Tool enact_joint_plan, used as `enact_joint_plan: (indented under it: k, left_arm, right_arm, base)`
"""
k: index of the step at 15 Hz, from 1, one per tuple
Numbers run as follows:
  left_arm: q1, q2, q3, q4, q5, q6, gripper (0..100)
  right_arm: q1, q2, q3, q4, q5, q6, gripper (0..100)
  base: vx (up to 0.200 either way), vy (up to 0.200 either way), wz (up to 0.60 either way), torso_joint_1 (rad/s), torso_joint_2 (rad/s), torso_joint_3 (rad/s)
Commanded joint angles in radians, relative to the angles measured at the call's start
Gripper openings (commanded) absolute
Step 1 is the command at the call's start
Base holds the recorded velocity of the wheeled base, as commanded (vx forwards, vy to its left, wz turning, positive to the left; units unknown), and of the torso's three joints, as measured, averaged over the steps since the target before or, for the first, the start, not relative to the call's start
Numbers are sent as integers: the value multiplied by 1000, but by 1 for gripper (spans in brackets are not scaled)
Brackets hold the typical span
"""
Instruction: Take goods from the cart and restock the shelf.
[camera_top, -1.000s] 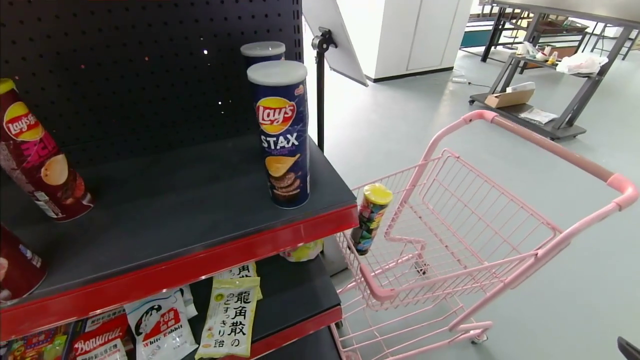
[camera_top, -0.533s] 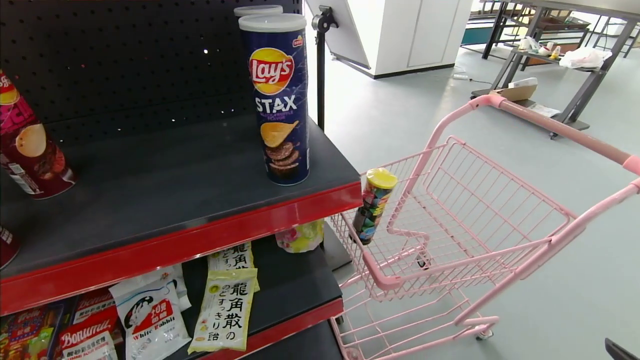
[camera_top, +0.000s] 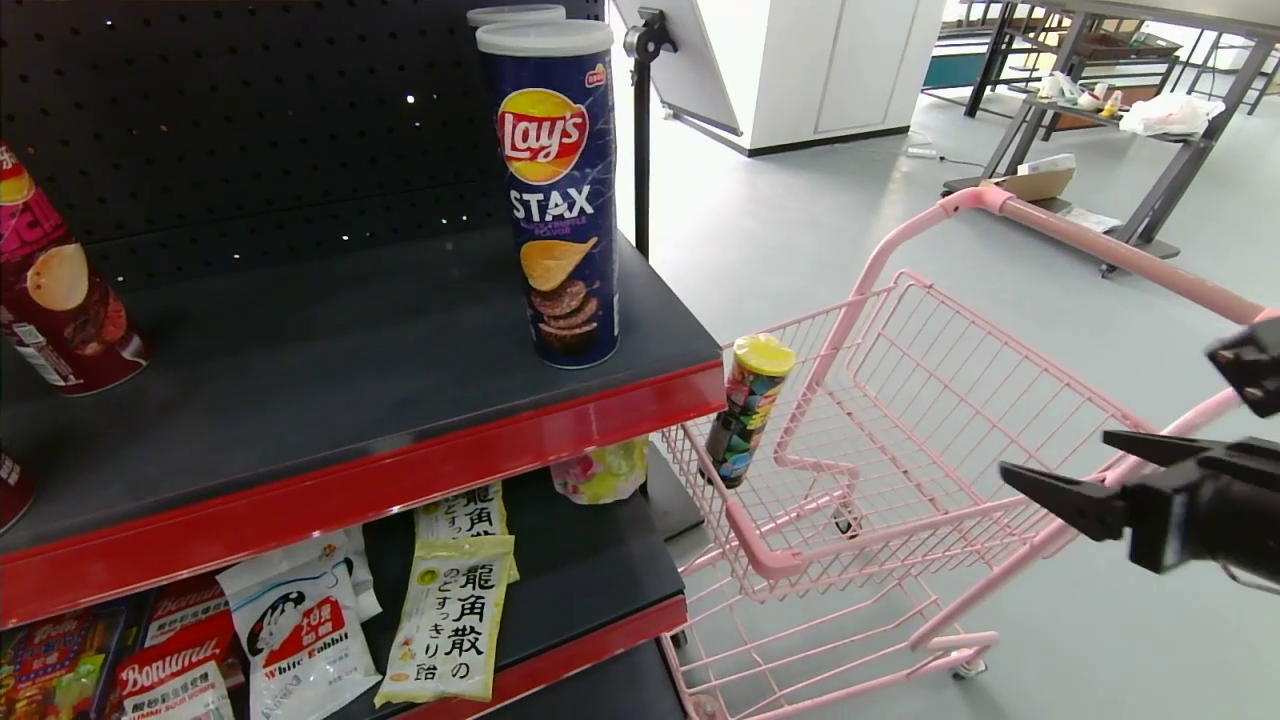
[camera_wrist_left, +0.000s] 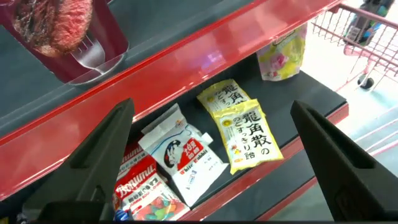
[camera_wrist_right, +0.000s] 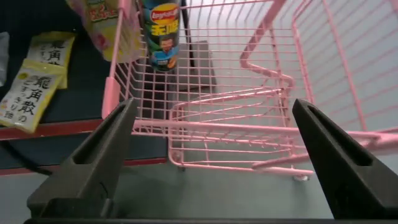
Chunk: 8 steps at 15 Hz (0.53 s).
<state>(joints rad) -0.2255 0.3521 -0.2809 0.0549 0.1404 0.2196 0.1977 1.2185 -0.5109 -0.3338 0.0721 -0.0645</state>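
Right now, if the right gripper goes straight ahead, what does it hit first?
Likely the cart's near rim, well before the can at the far end. Depth is unclear, so it might clear the rim.

The left gripper (camera_wrist_left: 211, 104) is seen with its fingers (camera_wrist_left: 102, 158) spread wide apart, held before the shelf (camera_wrist_left: 186, 59). On the upper board a dark red can (camera_wrist_left: 62, 31) is stood near the red front edge. On the lower board two yellow packets (camera_wrist_left: 245, 140) are laid (one overlapping the other), with a white packet (camera_wrist_left: 180, 155) and a red packet (camera_wrist_left: 138, 183) beside them. A yellow-and-pink bag (camera_wrist_left: 283, 56) is set farther along, and the pink cart (camera_wrist_left: 339, 28) is glimpsed past the shelf's end.
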Motion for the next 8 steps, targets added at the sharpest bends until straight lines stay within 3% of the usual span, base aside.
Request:
enact_joint_plan:
  k: [1, 5, 8]
  left_arm:
    - [0, 71, -20, 0, 5, 0, 100]
    - [0, 114, -55, 2, 5, 0, 100]
    - [0, 128, -60, 2, 1, 0, 100]
  right_arm:
    - [49, 388, -135, -148, 143, 64, 100]
    - [49, 628, -336, -165, 261, 68, 100]
    - [54, 705, -410, -169, 376, 60, 100]
  base:
    - [0, 0, 0, 0, 0, 0]
    - [0, 0, 0, 0, 0, 0]
    - [0, 0, 0, 0, 0, 0]
